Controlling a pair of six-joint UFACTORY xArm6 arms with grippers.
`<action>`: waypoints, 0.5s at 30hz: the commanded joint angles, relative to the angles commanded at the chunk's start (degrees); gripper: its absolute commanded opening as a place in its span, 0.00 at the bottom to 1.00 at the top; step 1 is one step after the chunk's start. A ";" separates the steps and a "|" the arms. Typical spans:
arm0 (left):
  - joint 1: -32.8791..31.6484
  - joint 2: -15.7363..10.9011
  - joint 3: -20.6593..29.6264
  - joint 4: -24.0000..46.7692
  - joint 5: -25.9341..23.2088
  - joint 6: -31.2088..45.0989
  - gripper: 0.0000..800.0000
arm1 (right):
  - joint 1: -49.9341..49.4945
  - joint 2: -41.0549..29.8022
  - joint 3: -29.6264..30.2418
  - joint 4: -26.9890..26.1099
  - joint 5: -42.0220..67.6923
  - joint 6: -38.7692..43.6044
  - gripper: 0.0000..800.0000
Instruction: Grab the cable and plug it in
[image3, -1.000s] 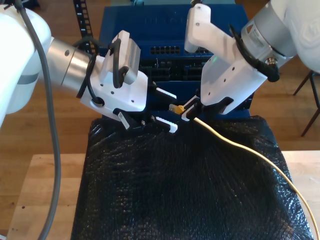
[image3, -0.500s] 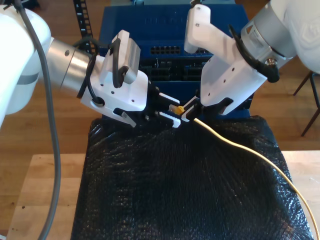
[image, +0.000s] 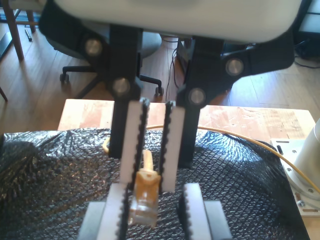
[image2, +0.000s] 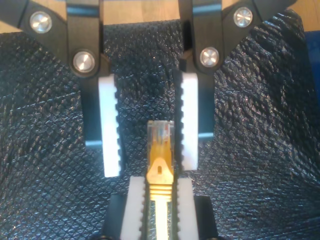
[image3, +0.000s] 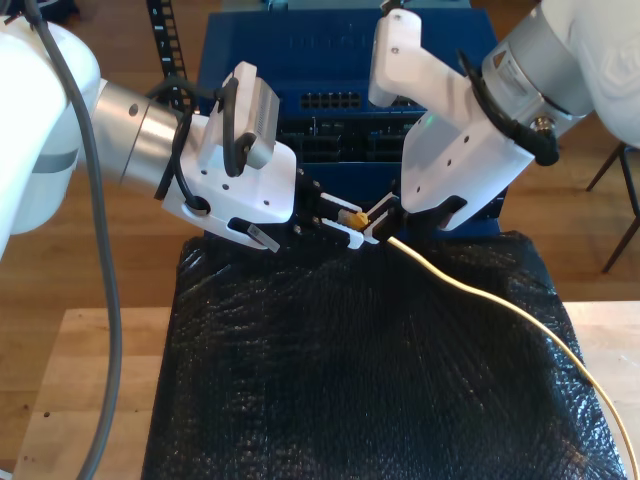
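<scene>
the cable (image3: 480, 295) is a thin yellow cord ending in a small clear plug with gold contacts and a yellow-amber boot (image2: 160, 150). from that plug it runs down across the black bubble-wrap sheet (image3: 350, 390) toward the exterior view's lower right. my second gripper (image2: 159, 207) is clamped on the boot just behind the plug, its white toothed fingers (image2: 136, 205) pressed to both sides. my first gripper (image: 157, 212) has its jaws spread, and the plug tip pokes between its fingers (image2: 111, 130) without clear contact. both meet mid-air above the sheet, in front of a blue rack unit (image3: 330, 70) with rows of ports.
</scene>
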 joint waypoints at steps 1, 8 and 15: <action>0.00 -0.09 0.00 0.00 0.00 0.00 0.24 | 0.00 0.00 0.00 0.00 0.00 0.00 0.01; 0.09 -0.18 -0.09 0.00 0.00 0.00 0.17 | 0.00 0.00 0.26 -0.09 0.00 0.00 0.01; 0.18 -0.35 0.00 0.00 0.09 0.00 0.16 | 0.00 0.00 0.35 -0.09 0.00 0.00 0.01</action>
